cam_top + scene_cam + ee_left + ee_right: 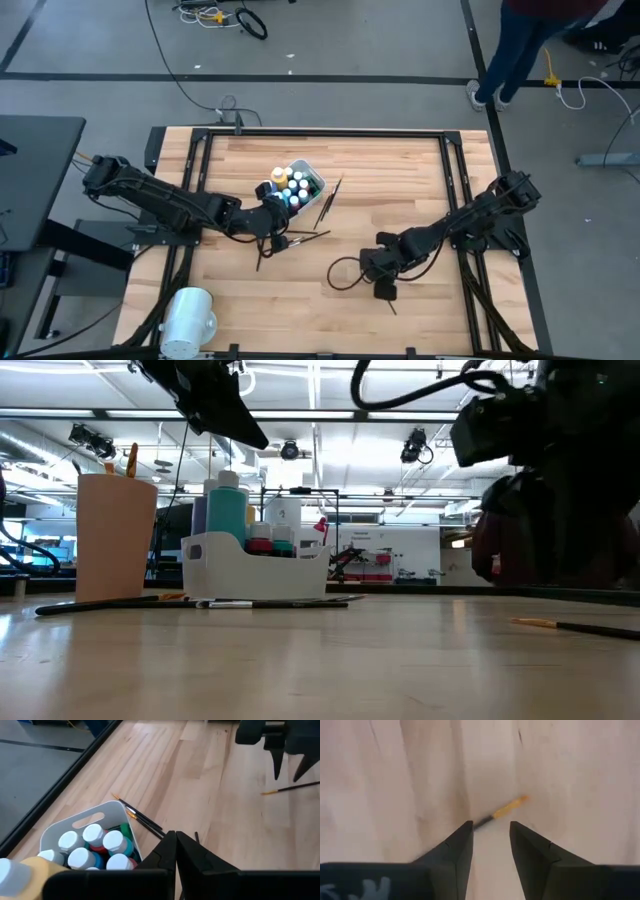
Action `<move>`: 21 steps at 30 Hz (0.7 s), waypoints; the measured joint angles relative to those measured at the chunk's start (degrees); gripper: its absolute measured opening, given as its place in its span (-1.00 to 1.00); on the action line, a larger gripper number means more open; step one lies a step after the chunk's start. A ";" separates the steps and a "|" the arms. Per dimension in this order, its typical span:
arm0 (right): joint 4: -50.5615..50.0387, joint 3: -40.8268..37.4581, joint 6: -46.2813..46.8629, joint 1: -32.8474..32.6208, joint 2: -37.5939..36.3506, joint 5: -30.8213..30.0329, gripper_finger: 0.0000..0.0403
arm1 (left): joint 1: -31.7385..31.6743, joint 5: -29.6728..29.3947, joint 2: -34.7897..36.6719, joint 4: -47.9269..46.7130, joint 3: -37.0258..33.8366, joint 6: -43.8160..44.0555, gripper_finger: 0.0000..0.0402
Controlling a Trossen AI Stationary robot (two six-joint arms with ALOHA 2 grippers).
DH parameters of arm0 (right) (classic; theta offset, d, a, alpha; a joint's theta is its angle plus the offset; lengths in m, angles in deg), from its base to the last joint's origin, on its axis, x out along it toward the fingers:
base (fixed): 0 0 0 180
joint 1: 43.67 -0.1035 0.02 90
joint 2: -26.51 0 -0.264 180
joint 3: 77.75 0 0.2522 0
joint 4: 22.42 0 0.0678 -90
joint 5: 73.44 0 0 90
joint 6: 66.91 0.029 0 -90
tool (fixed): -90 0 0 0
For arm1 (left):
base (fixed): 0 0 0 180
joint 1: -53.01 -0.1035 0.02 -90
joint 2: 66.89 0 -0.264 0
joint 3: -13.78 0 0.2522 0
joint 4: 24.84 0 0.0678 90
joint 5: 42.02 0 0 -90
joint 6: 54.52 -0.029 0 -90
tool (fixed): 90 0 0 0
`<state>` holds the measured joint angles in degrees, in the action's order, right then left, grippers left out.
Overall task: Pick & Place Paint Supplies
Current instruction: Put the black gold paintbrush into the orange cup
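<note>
Over the open table, the right gripper [490, 850] hangs low with its jaws apart, straddling a dark-handled brush [506, 810] that lies flat on the wooden table [400, 180]; the step in hand looks to be picking up this stray brush. Next it must settle lower and close squarely on the thin handle. Farther in, the left gripper [175, 851] is closed on nothing visible beside the white tub [90, 818] of paint bottles [114, 841], with more brushes [328, 203] nearby.
</note>
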<state>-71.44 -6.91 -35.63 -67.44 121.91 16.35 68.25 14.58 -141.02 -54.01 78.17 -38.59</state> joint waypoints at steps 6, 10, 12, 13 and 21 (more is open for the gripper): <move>4.28 0.04 3.23 1.01 1.25 2.62 -0.35 | 0.00 0.08 0.00 0.06 0.02 -0.09 -0.94; 3.50 0.04 4.32 2.70 2.10 2.97 -0.35 | -0.02 -0.10 0.00 0.73 0.04 -3.65 -0.92; 4.75 0.04 4.83 3.44 2.72 3.43 -0.35 | -0.02 -0.01 0.00 1.35 0.04 -5.40 -0.92; 4.20 0.04 4.85 3.69 2.85 3.40 -0.35 | -0.02 -0.10 0.00 1.46 0.04 -6.01 -0.92; -0.11 -0.03 4.84 5.33 5.11 4.29 -0.35 | -0.02 -0.28 0.00 3.69 0.04 -11.22 -0.95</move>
<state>-71.55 -6.93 -30.80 -62.11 127.02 20.63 68.23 14.29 -141.02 -50.33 78.21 -49.81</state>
